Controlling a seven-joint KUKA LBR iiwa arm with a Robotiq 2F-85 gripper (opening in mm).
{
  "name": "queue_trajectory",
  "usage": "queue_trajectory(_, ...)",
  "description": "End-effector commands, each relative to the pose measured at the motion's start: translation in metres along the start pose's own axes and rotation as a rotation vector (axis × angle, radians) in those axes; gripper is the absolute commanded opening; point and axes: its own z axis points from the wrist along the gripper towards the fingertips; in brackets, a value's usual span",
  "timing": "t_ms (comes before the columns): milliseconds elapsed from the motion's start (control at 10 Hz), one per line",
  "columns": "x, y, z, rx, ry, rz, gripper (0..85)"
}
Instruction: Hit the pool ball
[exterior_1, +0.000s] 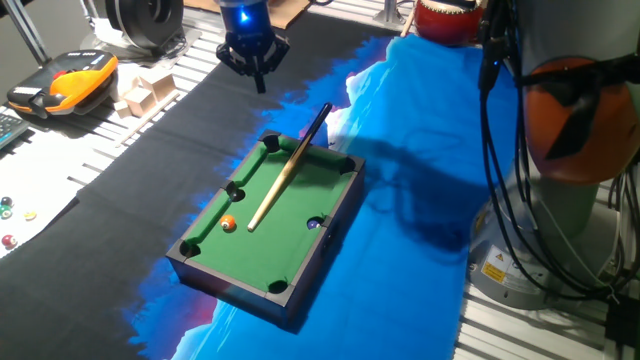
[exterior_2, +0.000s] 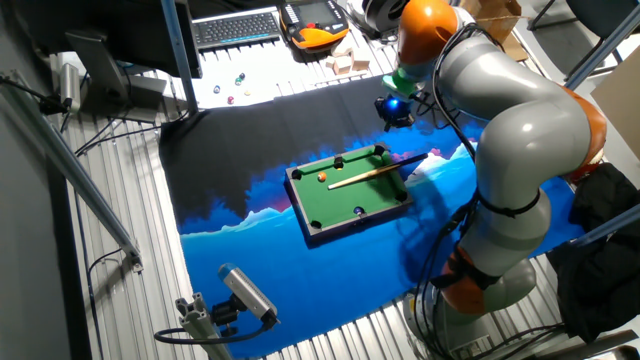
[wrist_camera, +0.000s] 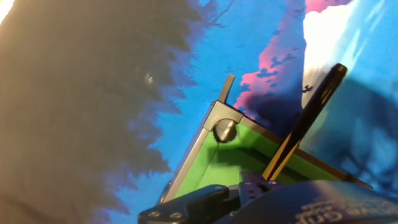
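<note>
The pool ball (exterior_1: 229, 223) is tiny, glossy and orange, and lies on the green felt of the mini pool table (exterior_1: 300, 250) near its left long rail. It also shows in the other fixed view (exterior_2: 322, 178). A tan cue stick (exterior_1: 285, 172) with a dark butt lies diagonally across the table, its end sticking out past the far rail. My gripper (exterior_1: 262, 84) hangs over the dark cloth beyond the table's far end, well away from the ball. Its fingers meet at a point and hold nothing. The hand view shows a corner pocket (wrist_camera: 225, 130) and the cue (wrist_camera: 305, 127); the ball is out of that view.
A small dark ball (exterior_1: 315, 223) sits by the right side pocket. Wooden blocks (exterior_1: 148, 90), an orange and black pendant (exterior_1: 65, 85) and loose beads (exterior_1: 8, 205) lie at the left. The robot's base and cables (exterior_1: 560, 190) stand at the right. Blue and black cloth (exterior_1: 420, 150) covers the table.
</note>
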Motion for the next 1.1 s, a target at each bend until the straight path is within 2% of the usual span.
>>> queue_trajectory(0,0.0001,0.0001,0.0,-0.003,-0.003,0.022,0.0)
queue_trajectory(300,0.0001,0.0001,0.0,0.001,-0.03,0.111,0.0)
queue_trajectory(400,0.0001,0.0001,0.0,-0.012,-0.026,0.155,0.0)
queue_trajectory(500,0.0001,0.0001,0.0,0.004,-0.04,0.198,0.0)
queue_trajectory(600,0.0001,0.0001,0.0,0.093,-0.117,0.287,0.0)
queue_trajectory(700,0.0001,0.0001,0.0,0.061,-0.099,0.393,0.0)
queue_trajectory(800,0.0001,0.0001,0.0,0.002,-0.064,0.437,0.0)
queue_trajectory(900,0.0001,0.0001,0.0,0.026,-0.08,0.444,0.0)
queue_trajectory(1000,-0.0012,-0.0012,0.0005,0.021,-0.077,0.448,0.0)
